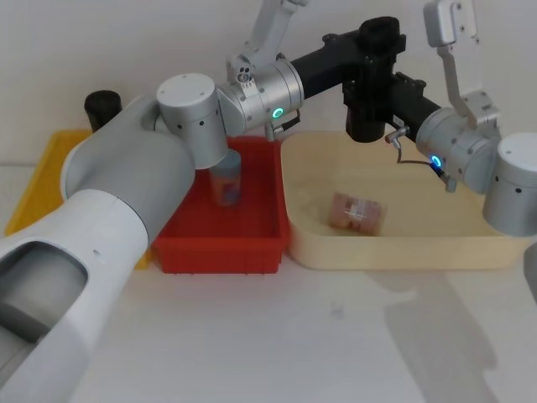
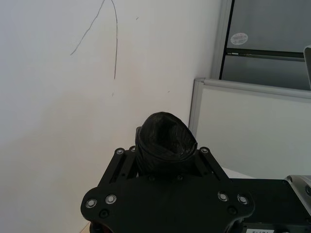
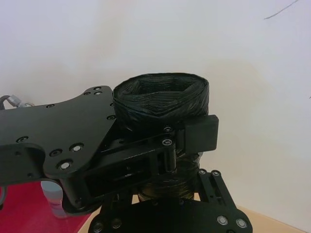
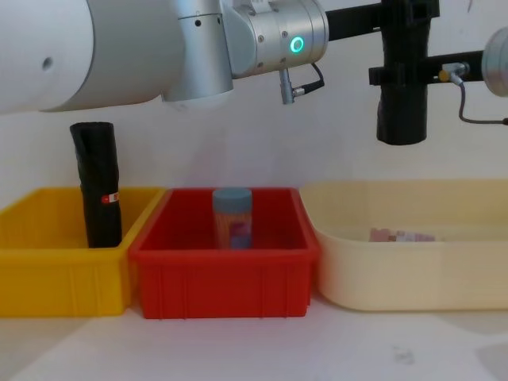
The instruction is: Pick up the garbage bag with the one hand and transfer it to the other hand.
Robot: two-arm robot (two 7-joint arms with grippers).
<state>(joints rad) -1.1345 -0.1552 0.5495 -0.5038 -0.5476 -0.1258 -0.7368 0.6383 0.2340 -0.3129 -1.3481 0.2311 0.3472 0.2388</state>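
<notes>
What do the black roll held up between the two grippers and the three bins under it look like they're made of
The garbage bag looks like thin glossy plastic film, wound tight: its end shows crinkled, shiny folds in the right wrist view. The yellow bin, red bin and cream bin look like rigid moulded plastic, smooth with a soft sheen, though the exact plastic cannot be told. Left gripper and right gripper both clamp the roll.

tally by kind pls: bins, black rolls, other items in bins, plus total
Bins: 3 – yellow bin, red bin, cream bin
Black rolls: 2 – garbage bag held upright in the air between left gripper and right gripper; labelled roll in the yellow bin
Other items: 2 – bottle in red, packet in cream
Total: 7
</notes>
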